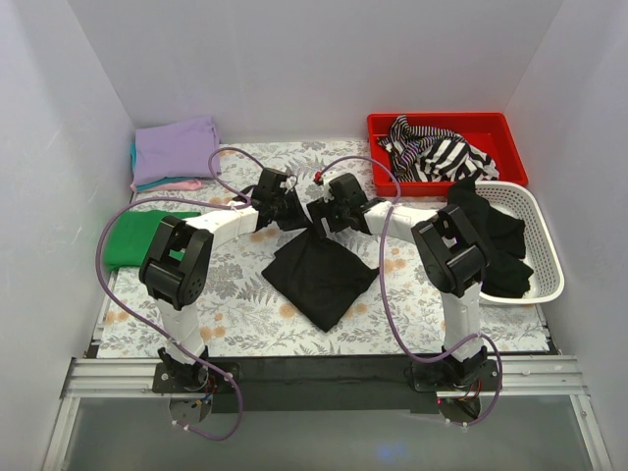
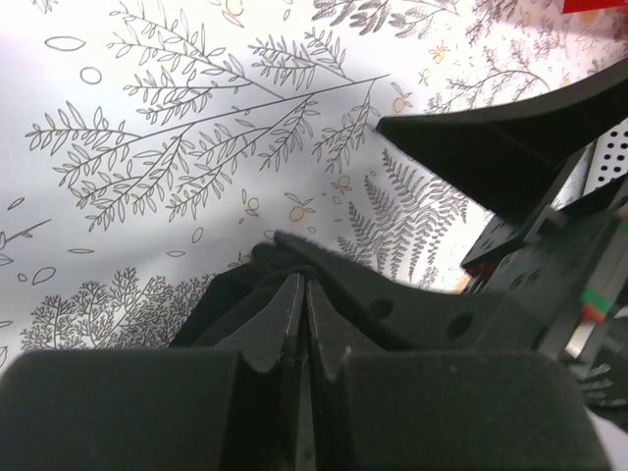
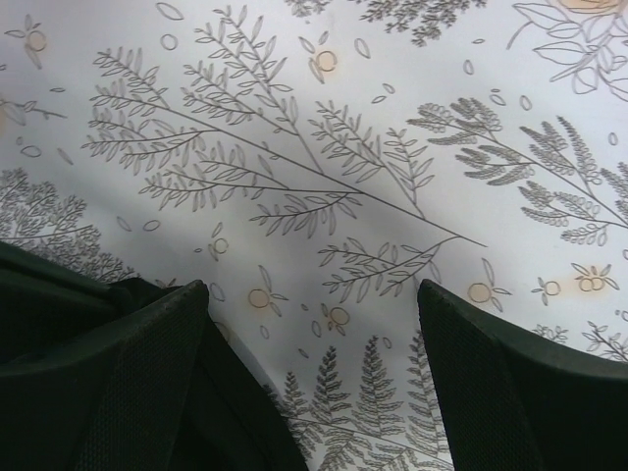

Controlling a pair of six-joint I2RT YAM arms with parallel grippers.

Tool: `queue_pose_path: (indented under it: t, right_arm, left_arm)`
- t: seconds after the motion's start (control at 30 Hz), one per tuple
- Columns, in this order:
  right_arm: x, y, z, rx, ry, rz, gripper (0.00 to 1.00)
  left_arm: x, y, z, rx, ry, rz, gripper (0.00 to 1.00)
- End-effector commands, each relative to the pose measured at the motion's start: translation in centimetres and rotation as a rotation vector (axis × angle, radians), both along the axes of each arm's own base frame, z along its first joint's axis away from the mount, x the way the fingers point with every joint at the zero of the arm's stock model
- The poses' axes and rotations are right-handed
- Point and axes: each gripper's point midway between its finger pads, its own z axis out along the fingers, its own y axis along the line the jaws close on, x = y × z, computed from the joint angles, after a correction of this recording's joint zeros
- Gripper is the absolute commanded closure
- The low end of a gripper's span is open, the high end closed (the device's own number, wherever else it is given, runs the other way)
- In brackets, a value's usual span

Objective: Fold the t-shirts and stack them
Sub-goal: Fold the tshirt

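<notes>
The black shirt [image 1: 319, 275] lies on the counter [image 1: 245, 324], just nearer than both tools. The left tool [image 2: 299, 285] is clamped on its far corner. The right tool [image 3: 312, 289], just beside it, stands apart. Left of the left tool lies the green shirt [image 1: 132, 240], with the folded shirts [image 1: 177, 149] beyond.

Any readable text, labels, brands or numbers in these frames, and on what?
No text is readable in any view.
Tablecloth: leaf and fruit print only, no lettering.
Red bin, white basket, black t-shirt, folded stack: no labels visible.
Robot arms: no legible markings; the red-green stripe in the left wrist view is colour only.
</notes>
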Motion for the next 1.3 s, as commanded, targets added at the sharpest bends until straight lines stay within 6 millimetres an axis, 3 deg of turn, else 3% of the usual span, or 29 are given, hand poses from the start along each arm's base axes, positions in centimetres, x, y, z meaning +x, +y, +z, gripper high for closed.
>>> queue_pose_path:
  t: [0.0,0.17,0.27,0.33,0.5,0.7,0.8,0.87,0.93,0.97,1.07,1.1,1.27]
  right_arm:
    - [-7.0,-0.5,-5.0,-0.049,0.265,0.059,0.08]
    - [-7.6,-0.1,-5.1,-0.033,0.282,0.064,0.08]
    - [-5.6,-2.1,-4.4,-0.115,0.183,-0.04,0.08]
    - [-4.3,-3.0,-3.3,-0.146,0.121,-0.083,0.06]
    - [-0.5,-4.9,2.3,-0.218,-0.088,-0.177,0.04]
    - [0.5,-7.1,8.9,-0.19,-0.222,-0.249,0.02]
    - [-1.0,-7.2,9.9,-0.159,-0.201,-0.219,0.02]
    - [-2.9,-6.6,9.9,-0.105,-0.148,-0.164,0.02]
    - [-4.3,-6.5,10.4,-0.057,-0.116,-0.148,0.03]
    - [-5.9,-6.1,9.3,-0.033,-0.062,-0.097,0.03]
    - [-9.3,-4.6,9.1,0.05,0.027,-0.024,0.04]
    - [-10.5,-4.8,8.2,0.043,0.054,-0.016,0.05]
    - [-16.0,-1.6,8.2,0.146,0.143,0.112,0.05]
  left_arm:
    - [2.1,-0.7,4.3,-0.056,-0.119,0.016,1.0]
    - [2.4,-1.2,3.0,-0.074,-0.103,0.012,1.0]
    - [2.4,-1.2,2.3,-0.068,-0.093,0.015,1.0]
    - [2.3,-0.8,2.2,-0.047,-0.096,0.025,0.91]
    - [3.0,1.0,3.1,0.037,-0.148,0.079,0.76]
    - [3.1,2.9,6.3,0.107,-0.232,0.098,0.73]
    - [2.0,2.7,7.7,0.089,-0.235,0.065,0.73]
    - [0.5,1.5,8.5,0.023,-0.23,-0.021,0.73]
    - [-1.3,0.2,8.2,-0.039,-0.19,-0.127,0.73]
    - [-1.9,-0.2,7.6,-0.053,-0.167,-0.156,0.73]
    - [-3.4,-0.4,5.6,-0.077,-0.111,-0.192,0.73]
    - [-3.7,-0.4,5.0,-0.079,-0.1,-0.197,0.73]
    - [-4.3,-1.0,2.6,-0.098,-0.039,-0.237,0.75]
